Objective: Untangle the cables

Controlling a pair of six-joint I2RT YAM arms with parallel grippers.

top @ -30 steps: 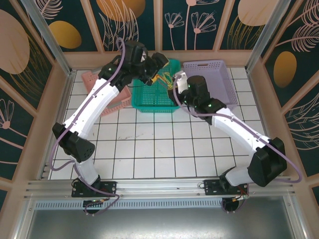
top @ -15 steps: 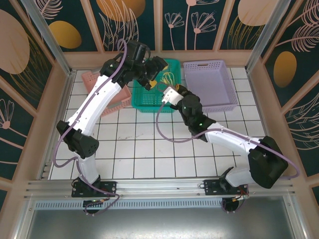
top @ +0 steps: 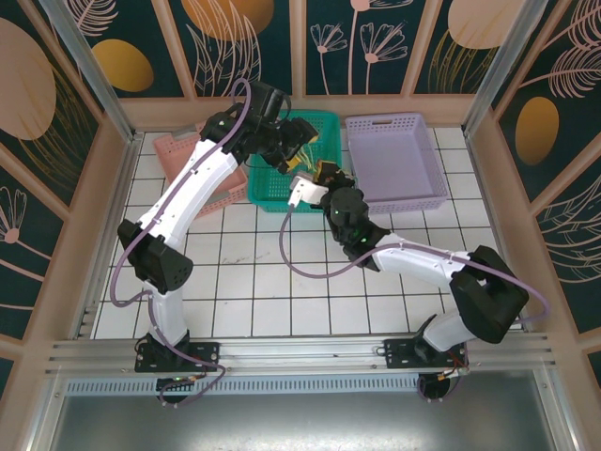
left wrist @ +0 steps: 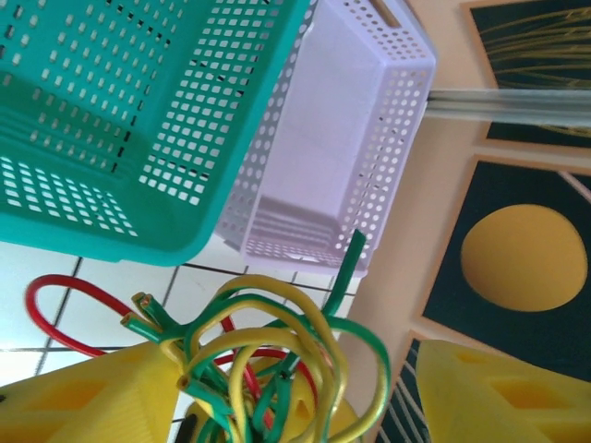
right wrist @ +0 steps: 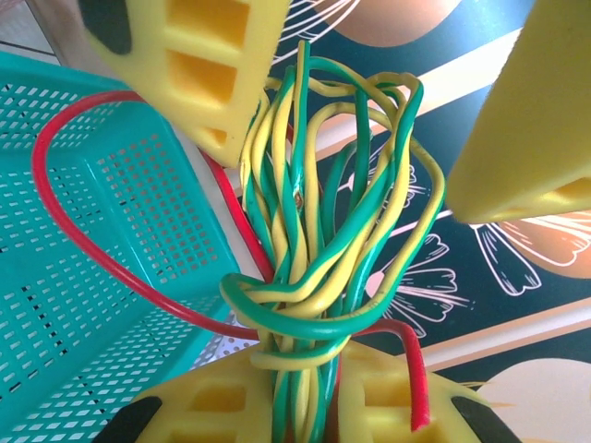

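1. Right gripper [right wrist: 309, 378]: we note its fingers pinched tight on the cables [right wrist: 314, 231], a knotted bundle of green, yellow and red wire
2. Left gripper [left wrist: 305, 355]: fingers stand wide, one on each side of the bundle; we cannot tell whether they touch it
3. From above, we place the bundle at the right side of the teal basket [top: 272, 193], near the lilac basket [top: 394, 160]; one red loop juts out sideways

White arms [top: 202, 183], black joints [top: 155, 268], lilac cables [top: 319, 276], yellow gripper fingers [left wrist: 499, 392].
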